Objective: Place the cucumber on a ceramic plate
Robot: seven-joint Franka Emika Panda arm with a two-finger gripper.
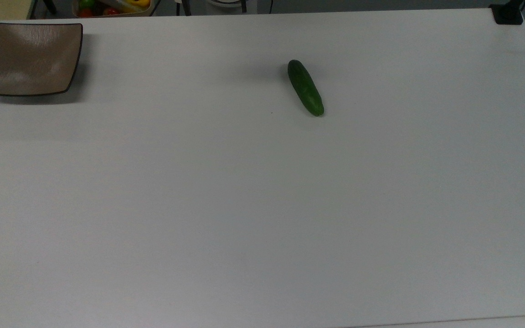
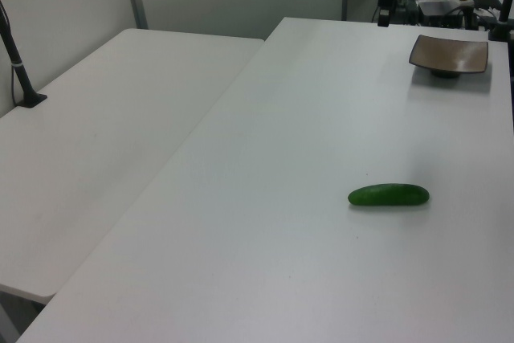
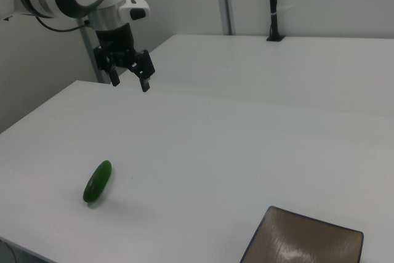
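Observation:
The dark green cucumber (image 1: 306, 87) lies bare on the white table, right of centre in the top view; it also shows in the left view (image 2: 389, 195) and the right view (image 3: 97, 181). The square taupe-brown ceramic plate (image 1: 30, 58) with a dark rim sits with nothing on it at the top view's far left corner, also seen in the left view (image 2: 450, 55) and cut off at the right view's bottom edge (image 3: 305, 241). My gripper (image 3: 130, 82) hangs open in the air, well above the table and beyond the cucumber, holding nothing.
A second white table (image 2: 104, 142) adjoins this one on the left view's left. A black post base (image 1: 507, 14) stands at the top view's far right corner. A container of coloured items (image 1: 112, 7) sits beyond the table's far edge. Wide bare tabletop lies between cucumber and plate.

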